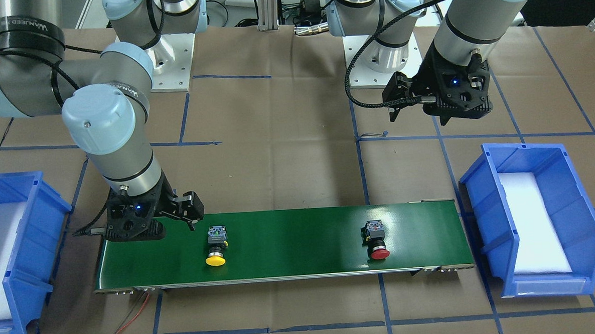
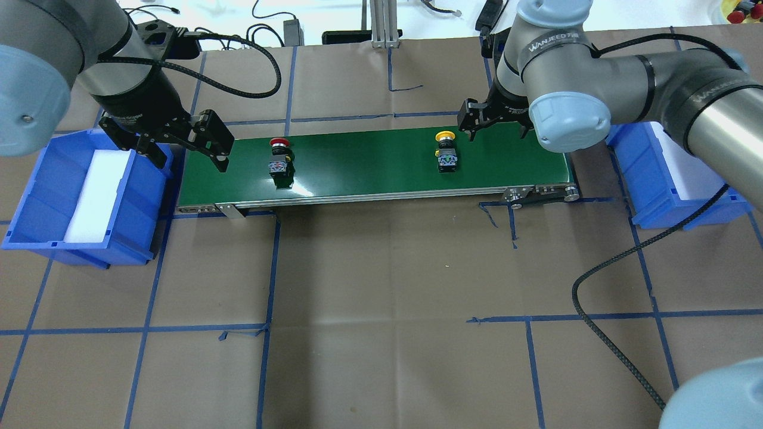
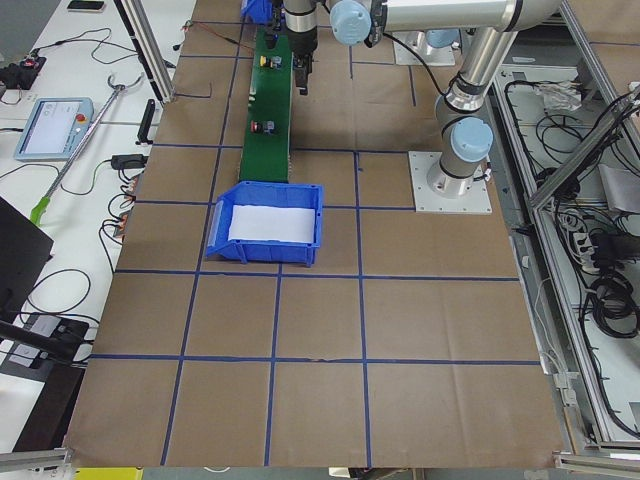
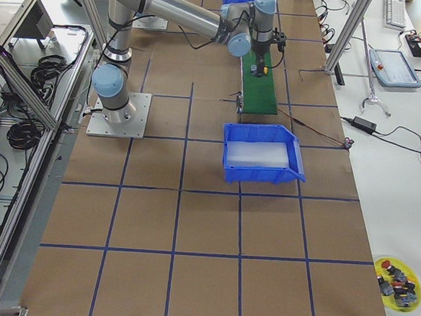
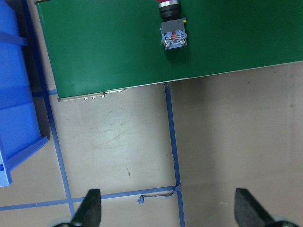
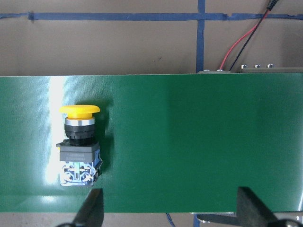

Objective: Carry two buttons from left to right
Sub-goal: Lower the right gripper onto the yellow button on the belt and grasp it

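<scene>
The red button (image 2: 279, 156) lies on its side near the left end of the green conveyor belt (image 2: 369, 170). The yellow button (image 2: 446, 152) lies on its side toward the right end. Both also show in the front view, red (image 1: 377, 240) and yellow (image 1: 215, 246). My left gripper (image 2: 191, 159) is open and empty, hovering high above the bare table beside the belt, level with the red button (image 5: 173, 33). My right gripper (image 2: 493, 123) is open and empty, low over the belt just right of the yellow button (image 6: 79, 142). Its fingertips (image 6: 92, 210) frame the belt's edge.
A blue bin (image 2: 53, 179) with a white foam liner stands off the belt's left end. A matching blue bin (image 2: 650, 196) stands off the right end, partly under my right arm. A red and black wire (image 1: 133, 314) trails from the belt's right-hand end. Blue tape lines grid the brown table.
</scene>
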Tool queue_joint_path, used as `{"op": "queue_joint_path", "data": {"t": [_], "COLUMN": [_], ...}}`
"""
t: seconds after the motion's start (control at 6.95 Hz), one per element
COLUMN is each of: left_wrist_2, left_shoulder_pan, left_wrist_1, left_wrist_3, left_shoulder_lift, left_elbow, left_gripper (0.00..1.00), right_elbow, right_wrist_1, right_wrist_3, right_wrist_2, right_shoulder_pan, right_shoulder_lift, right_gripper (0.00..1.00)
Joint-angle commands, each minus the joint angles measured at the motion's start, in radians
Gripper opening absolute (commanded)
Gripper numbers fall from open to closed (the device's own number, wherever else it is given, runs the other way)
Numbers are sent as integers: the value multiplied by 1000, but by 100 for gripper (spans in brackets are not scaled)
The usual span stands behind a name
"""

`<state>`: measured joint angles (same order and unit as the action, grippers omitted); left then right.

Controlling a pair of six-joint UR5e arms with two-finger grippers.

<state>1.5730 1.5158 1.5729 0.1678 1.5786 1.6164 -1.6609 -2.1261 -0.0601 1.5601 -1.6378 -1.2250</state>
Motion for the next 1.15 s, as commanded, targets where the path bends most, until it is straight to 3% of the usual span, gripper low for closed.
{"op": "queue_joint_path", "data": {"t": [0.0, 1.01], "left_wrist_2": [-1, -1], "left_shoulder_pan": [0, 0], "left_wrist_1": [-4, -5], "left_wrist_3": [-8, -10], "left_shoulder_lift": [6, 6], "left_elbow": [-1, 0], "left_gripper": [100, 100], "right_elbow": [6, -17], "right_wrist_1": [-31, -28], "right_wrist_3": [-48, -60], "right_wrist_2": [-3, -3], "right_shoulder_pan": [-2, -10], "right_shoulder_lift": [59, 79], "right_gripper": [100, 100]}}
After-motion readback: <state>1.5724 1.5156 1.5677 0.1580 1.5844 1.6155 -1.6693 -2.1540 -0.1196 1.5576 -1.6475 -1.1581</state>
